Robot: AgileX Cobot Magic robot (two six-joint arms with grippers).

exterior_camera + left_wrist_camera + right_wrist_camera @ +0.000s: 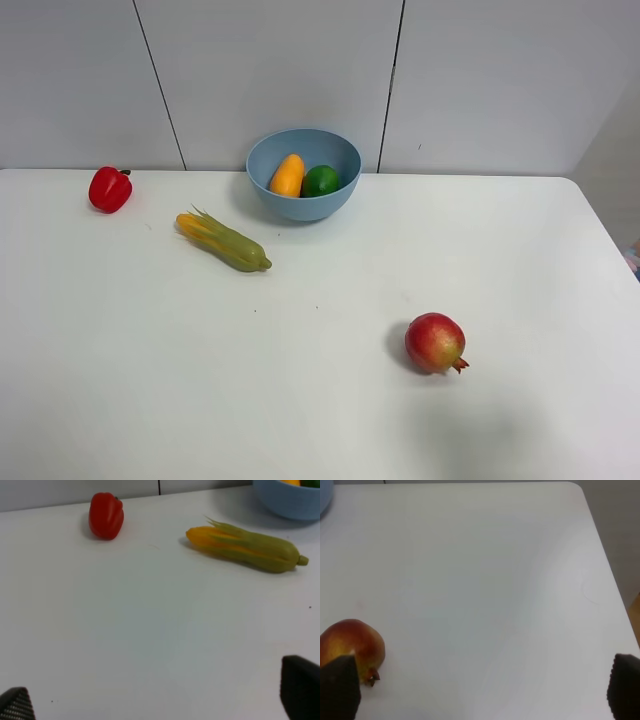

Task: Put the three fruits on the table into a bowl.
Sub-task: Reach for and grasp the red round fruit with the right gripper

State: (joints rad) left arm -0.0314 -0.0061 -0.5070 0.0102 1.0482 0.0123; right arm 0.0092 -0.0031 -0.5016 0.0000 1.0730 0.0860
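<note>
- Exterior high view, from the left: a small glossy red bell pepper [110, 189] and a long green-yellow husked vegetable [224, 241] lie on the plain white table [150, 400]. Neither belongs to the task.
- At the back centre, the deep light-blue plastic bowl [300, 207] already holds the oblong orange-yellow mango [287, 175] and the glossy green lime [321, 181], side by side.
- The round red pomegranate [435, 343] lies on the table, well apart from the bowl, with its crown pointing right.
- The left gripper [157, 700] is spread wide and empty.
- The right gripper [482, 690] is also spread and empty, with the pomegranate just beside one finger rather than centred.
- Risk: closing off-centre could nudge the round fruit into a roll. A high release could knock the light bowl or bounce off the two fruits inside.
</note>
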